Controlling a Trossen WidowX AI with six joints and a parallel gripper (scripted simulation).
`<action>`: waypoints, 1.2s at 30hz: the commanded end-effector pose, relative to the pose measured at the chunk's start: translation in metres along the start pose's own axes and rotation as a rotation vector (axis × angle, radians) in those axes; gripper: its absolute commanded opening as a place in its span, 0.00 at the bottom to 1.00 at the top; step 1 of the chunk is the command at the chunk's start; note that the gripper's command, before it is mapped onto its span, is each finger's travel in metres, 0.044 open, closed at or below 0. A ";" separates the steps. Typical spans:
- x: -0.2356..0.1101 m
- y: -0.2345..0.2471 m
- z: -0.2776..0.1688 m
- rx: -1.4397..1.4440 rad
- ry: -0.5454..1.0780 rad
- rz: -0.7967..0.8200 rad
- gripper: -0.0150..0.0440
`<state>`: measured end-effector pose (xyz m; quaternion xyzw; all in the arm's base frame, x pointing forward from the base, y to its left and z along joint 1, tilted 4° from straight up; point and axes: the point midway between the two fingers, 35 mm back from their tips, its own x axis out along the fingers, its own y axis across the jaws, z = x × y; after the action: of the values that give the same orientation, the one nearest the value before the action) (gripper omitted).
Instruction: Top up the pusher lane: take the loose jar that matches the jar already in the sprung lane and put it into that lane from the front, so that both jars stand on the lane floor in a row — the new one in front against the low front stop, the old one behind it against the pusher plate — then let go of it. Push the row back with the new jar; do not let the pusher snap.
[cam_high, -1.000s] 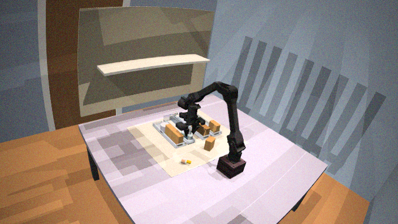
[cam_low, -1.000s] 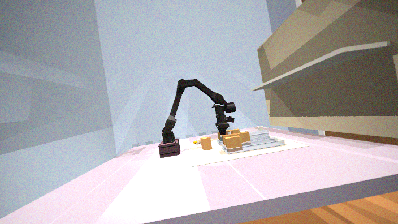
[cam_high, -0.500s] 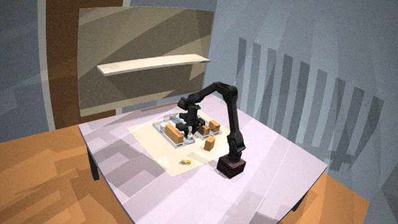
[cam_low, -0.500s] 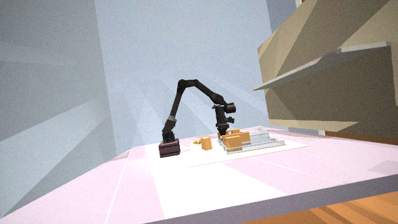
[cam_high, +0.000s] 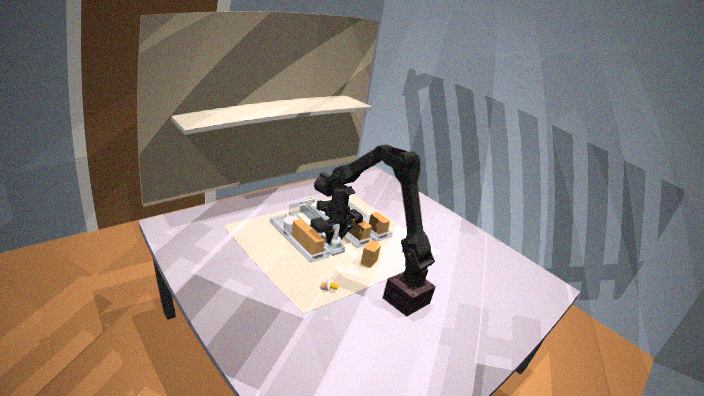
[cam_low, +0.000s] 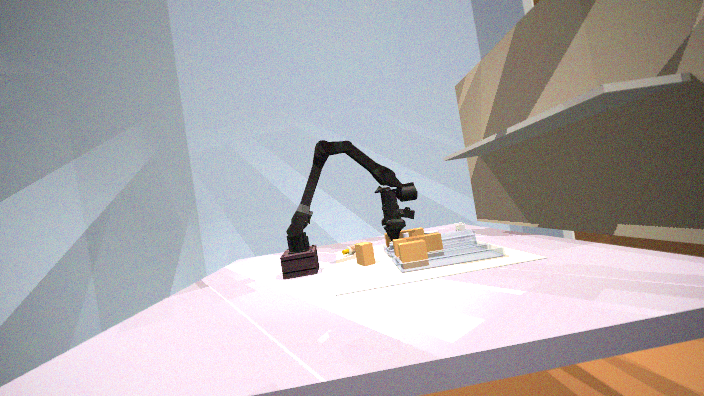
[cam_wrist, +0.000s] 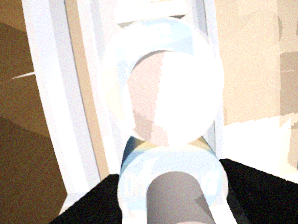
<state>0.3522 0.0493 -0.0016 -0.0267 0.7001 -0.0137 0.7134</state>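
My gripper points down and is shut on a pale blue jar with a narrower grey top. The held jar is upright or nearly so at the front end of the sprung lane. Directly behind it, a jar with a round, pale top stands between the lane walls, and the two look close together or touching. Whether the held jar's base rests on the lane floor is hidden. The pusher plate is mostly hidden behind the rear jar.
A long orange box stands in the lane to the left, with a white object behind it. Orange boxes stand in lanes to the right. A loose orange box and small yellow-and-white items lie nearer the arm base.
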 end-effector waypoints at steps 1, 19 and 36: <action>0.002 0.000 0.004 -0.005 -0.014 -0.002 0.25; 0.002 0.000 0.002 -0.005 -0.013 -0.002 0.25; 0.002 0.000 -0.001 -0.005 -0.013 -0.002 0.25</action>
<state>0.3498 0.0492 -0.0044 -0.0271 0.6998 -0.0134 0.7137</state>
